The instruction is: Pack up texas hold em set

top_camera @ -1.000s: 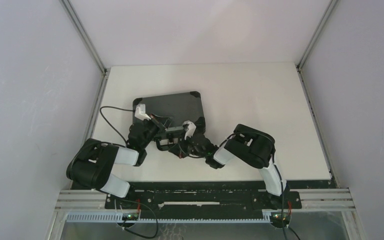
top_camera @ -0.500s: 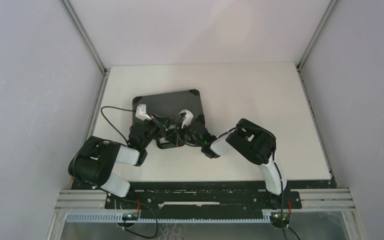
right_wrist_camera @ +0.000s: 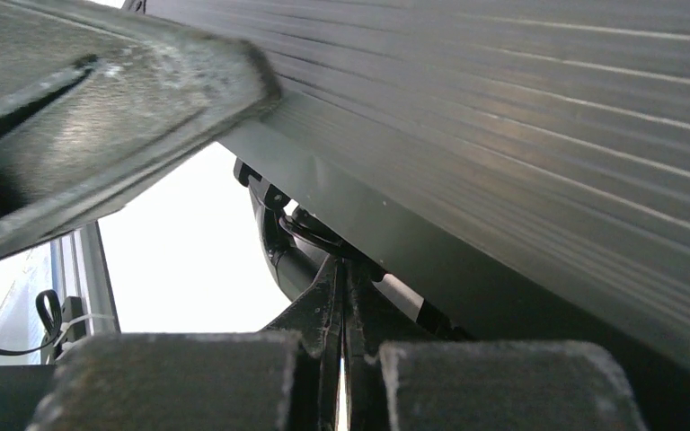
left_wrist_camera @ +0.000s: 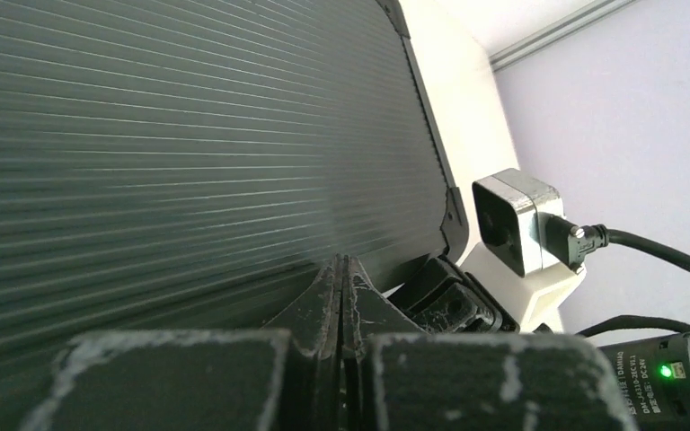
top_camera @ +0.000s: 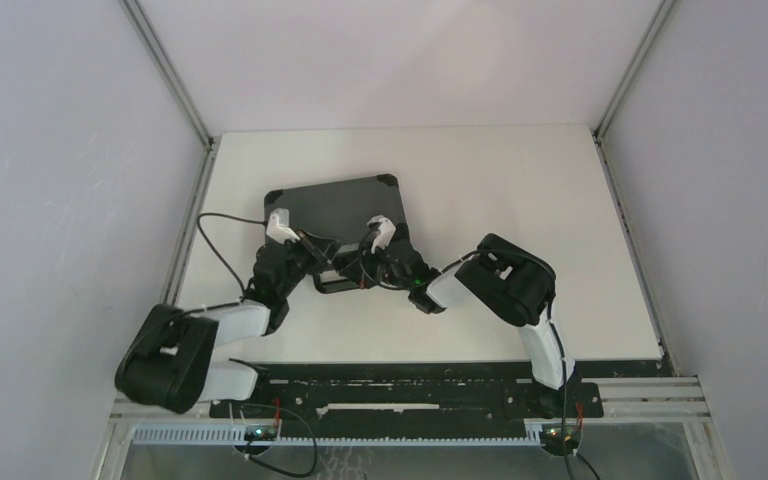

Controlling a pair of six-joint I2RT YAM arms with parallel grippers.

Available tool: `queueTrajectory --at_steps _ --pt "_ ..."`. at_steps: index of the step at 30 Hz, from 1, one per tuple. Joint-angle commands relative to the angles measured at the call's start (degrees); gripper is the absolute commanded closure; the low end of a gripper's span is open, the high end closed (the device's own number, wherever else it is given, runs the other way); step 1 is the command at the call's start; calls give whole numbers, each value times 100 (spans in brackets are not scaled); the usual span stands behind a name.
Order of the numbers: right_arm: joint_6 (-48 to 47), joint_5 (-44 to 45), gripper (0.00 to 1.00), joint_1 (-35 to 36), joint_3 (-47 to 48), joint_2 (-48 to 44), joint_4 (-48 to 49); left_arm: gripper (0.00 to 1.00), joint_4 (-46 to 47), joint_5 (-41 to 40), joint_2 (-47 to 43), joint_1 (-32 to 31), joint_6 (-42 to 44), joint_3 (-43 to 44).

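Observation:
The texas hold em set shows only as a closed black ribbed briefcase [top_camera: 338, 205] lying flat on the white table; chips, cards and buttons are hidden. Its handle [top_camera: 332, 285] sticks out at the near edge. My left gripper [top_camera: 328, 260] is shut, its tips against the case's near edge, and nothing is between them. My right gripper [top_camera: 362, 260] is shut too, right beside the left one at the same edge. In the left wrist view, the ribbed lid [left_wrist_camera: 189, 135] fills the picture above the shut left gripper [left_wrist_camera: 341, 268]. The right gripper [right_wrist_camera: 341, 269] sits under the case's side [right_wrist_camera: 548, 135].
The white table [top_camera: 520, 250] stretches to the right of and behind the case. Grey walls and metal rails [top_camera: 200, 200] enclose it on both sides. The left arm's cable [top_camera: 215, 235] loops over the table's left part. The right wrist camera [left_wrist_camera: 514, 220] is close to my left fingers.
The right gripper has moved away from the bases, swinging in beside the left at the case's near edge. The case has shifted slightly toward the back. Both stayed shut.

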Motion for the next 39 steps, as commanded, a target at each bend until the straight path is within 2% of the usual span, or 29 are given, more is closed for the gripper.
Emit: queueTrajectory --at_steps 1,3,6,13,16,20,26,39 --pt "-194 542 100 -231 58 -181 152 100 -2424 -415 -1066 44 618 528" --pt "-231 533 100 -248 95 -181 101 100 -2923 -549 -1416 44 789 882" --pt "-213 524 100 -275 128 -149 102 100 -3183 -500 -1563 66 923 1368" --pt "-161 482 100 -276 168 -39 139 100 -2942 7 -866 103 1049 1896" --pt "-182 473 100 -292 183 -42 118 100 -2389 132 -233 127 713 1482" --pt "-190 432 100 -318 215 -38 106 100 -1422 358 1087 157 298 901" --pt "-133 330 100 -346 281 -33 104 100 264 797 2572 366 -334 529" --pt "-249 376 100 -26 395 -196 -146 100 311 663 2637 584 -330 419"
